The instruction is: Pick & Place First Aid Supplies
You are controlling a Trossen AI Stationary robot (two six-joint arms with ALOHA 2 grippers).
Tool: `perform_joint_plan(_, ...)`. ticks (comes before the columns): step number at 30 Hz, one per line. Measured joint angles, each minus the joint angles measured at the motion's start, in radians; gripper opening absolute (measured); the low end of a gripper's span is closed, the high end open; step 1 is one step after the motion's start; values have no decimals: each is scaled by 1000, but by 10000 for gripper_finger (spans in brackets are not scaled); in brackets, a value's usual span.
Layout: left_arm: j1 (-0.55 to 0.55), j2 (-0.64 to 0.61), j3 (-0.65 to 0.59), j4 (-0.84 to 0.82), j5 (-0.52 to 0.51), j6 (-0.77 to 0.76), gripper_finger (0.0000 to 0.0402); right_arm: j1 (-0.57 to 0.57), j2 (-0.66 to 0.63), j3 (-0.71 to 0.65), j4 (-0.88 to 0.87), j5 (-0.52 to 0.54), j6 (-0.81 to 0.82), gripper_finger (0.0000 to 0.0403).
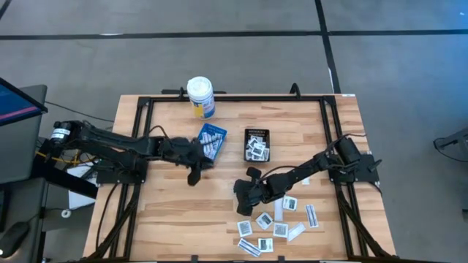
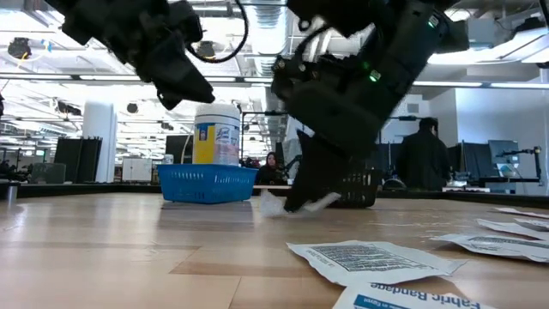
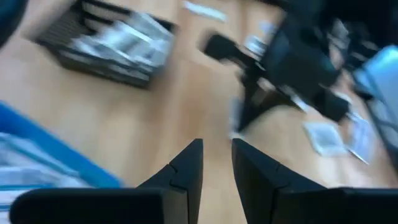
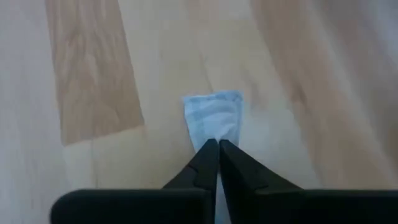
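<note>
Several small white first aid packets (image 1: 281, 219) lie loose on the wood near the table's front right. My right gripper (image 1: 241, 206) reaches down at the left of that pile, shut on a narrow white strip packet (image 4: 212, 118). My left gripper (image 1: 194, 177) hangs above the table's middle left, just in front of a blue tray (image 1: 213, 141). In the left wrist view its fingers (image 3: 186, 171) stand open with nothing between them. A black tray (image 1: 257, 145) holding more packets sits at the table's middle. My right gripper pinches the strip packet near its middle between its two fingertips. The fingers slant down from the table's right and lie along the strip. One end of the strip reaches out past the fingertips, flat and close over the wood (image 2: 319, 202).
A white bottle with a yellow label (image 1: 200, 96) stands at the far edge behind the blue tray. A black frame (image 1: 234, 98) runs round the table. Printed packets (image 2: 369, 257) lie close to the low camera. Bare wood lies at the front left.
</note>
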Motion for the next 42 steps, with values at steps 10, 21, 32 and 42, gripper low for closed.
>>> perform_joint_plan(10, -98, 240, 0, 256, 56, -182, 85, 49, -2, 63, 10, 371, -121, 3)
perform_joint_plan(21, -42, 397, -1, 397, 55, -227, 85, 51, -2, 63, 11, 472, -145, 4)
perform_joint_plan(32, -62, 387, 0, 405, 55, -230, 85, 44, -2, 63, 4, 472, -151, 3)
perform_joint_plan(42, -62, 387, -1, 451, 8, -211, 85, 44, -3, 63, 100, 447, -219, 4)
